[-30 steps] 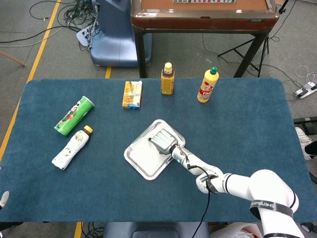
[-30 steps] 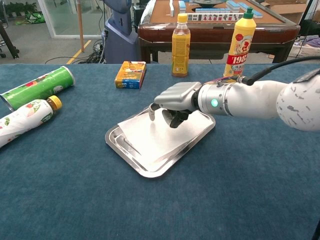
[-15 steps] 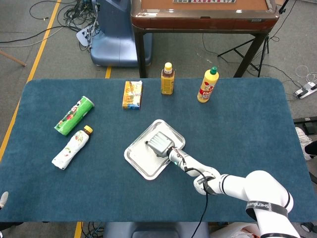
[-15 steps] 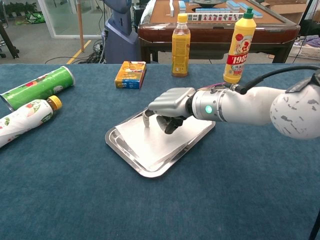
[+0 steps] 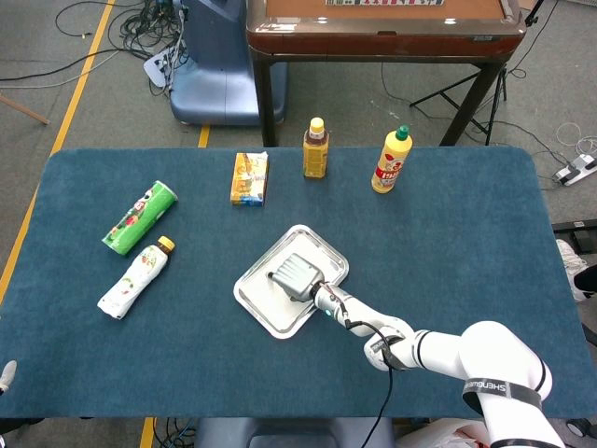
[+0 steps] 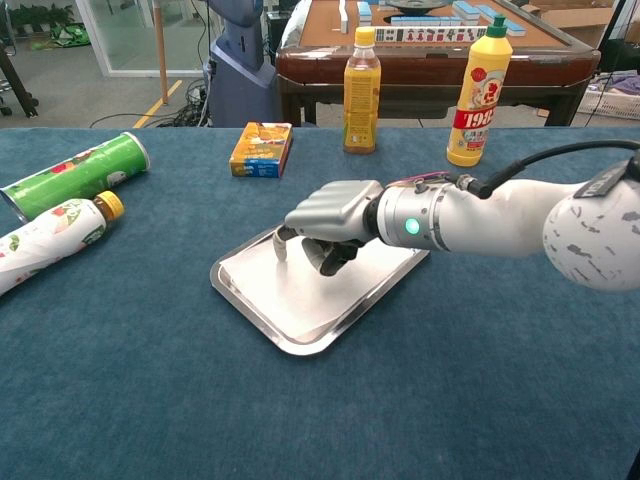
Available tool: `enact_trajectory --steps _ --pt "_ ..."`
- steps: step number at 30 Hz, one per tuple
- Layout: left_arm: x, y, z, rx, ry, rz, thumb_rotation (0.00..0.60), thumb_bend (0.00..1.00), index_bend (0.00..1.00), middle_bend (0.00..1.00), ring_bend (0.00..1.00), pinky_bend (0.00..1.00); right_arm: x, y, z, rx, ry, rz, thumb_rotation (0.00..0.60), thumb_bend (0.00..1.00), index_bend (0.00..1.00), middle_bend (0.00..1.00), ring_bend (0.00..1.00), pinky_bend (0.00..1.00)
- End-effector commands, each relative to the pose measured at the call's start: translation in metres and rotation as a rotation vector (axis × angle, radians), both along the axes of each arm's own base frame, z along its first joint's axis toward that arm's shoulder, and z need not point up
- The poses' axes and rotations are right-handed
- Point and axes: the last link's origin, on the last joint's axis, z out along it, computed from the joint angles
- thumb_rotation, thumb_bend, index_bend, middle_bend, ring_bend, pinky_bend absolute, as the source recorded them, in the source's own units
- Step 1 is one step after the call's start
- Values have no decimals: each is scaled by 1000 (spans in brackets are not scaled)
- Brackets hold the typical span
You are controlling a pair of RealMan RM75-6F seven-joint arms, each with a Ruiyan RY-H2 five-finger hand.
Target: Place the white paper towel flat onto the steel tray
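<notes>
The steel tray lies at the table's middle, turned diagonally. Inside it the white paper towel lies spread out nearly flat, covering most of the tray floor. My right hand hovers low over the tray's middle, palm down. Its fingers are curled shut over the towel's far part and hold nothing. The hand hides that part of the towel. My left hand shows only a fingertip, at the head view's left edge.
A green chip can and a white bottle lie at the left. An orange box, a yellow-capped drink bottle and a yellow squeeze bottle stand behind the tray. A wooden table stands beyond.
My right hand has slid left and down across the tray. The towel, raised under the hand a second ago, has sunk flat onto the tray floor.
</notes>
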Motion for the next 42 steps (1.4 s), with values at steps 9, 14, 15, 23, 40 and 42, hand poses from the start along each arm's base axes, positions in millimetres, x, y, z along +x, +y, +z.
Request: enact_trajectory --steps 9,14,15,23,40,42 --pt "-1 -2 0 5 -4 1 600 274 218 142 141 0 -7 8 22 -16 -29 38 464 1000 261 1000 1000 1000" --pt "-2 -2 1 5 -4 3 600 274 218 142 141 0 -23 14 42 -27 -25 34 465 1000 261 1000 1000 1000" --pt "-2 -2 1 5 -4 2 600 274 218 142 141 0 -27 15 47 -32 -26 27 465 1000 261 1000 1000 1000" --pt "-1 0 -2 -6 -8 -4 600 274 218 142 141 0 -61 19 72 -58 24 -14 465 1000 261 1000 1000 1000" --pt "0 1 -5 -13 -9 -4 600 274 218 142 141 0 -94 13 67 -68 110 -80 465 1000 261 1000 1000 1000" --pt "0 1 -6 -14 -10 -5 600 274 218 142 141 0 -95 11 65 -69 113 -84 466 1000 261 1000 1000 1000"
